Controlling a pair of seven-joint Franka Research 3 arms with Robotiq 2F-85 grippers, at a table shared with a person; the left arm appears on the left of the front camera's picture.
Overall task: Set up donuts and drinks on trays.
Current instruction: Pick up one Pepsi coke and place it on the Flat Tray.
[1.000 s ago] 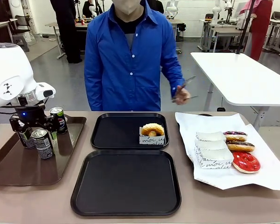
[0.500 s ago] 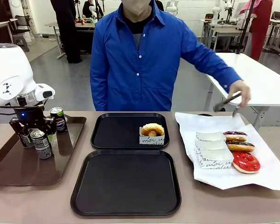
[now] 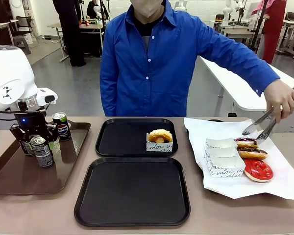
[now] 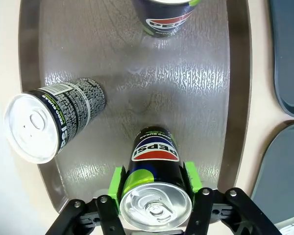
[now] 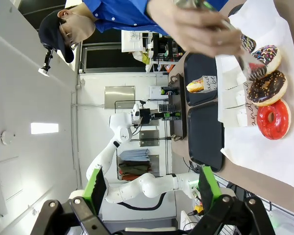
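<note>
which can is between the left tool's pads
The can lowest in the left wrist view, a green pad on each side; the other two stand clear.

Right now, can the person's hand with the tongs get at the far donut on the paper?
Probably yes: the hand holds the tongs close by that donut, tips toward it, and nothing lies between them.

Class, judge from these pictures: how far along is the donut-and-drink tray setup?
Done: one boxed donut sits on the far black tray. In hand: the left claw grips a can at the brown tray, and the person's tongs reach toward the loose donuts. Left: the near black tray needs its donut, and both black trays need drinks.
</note>
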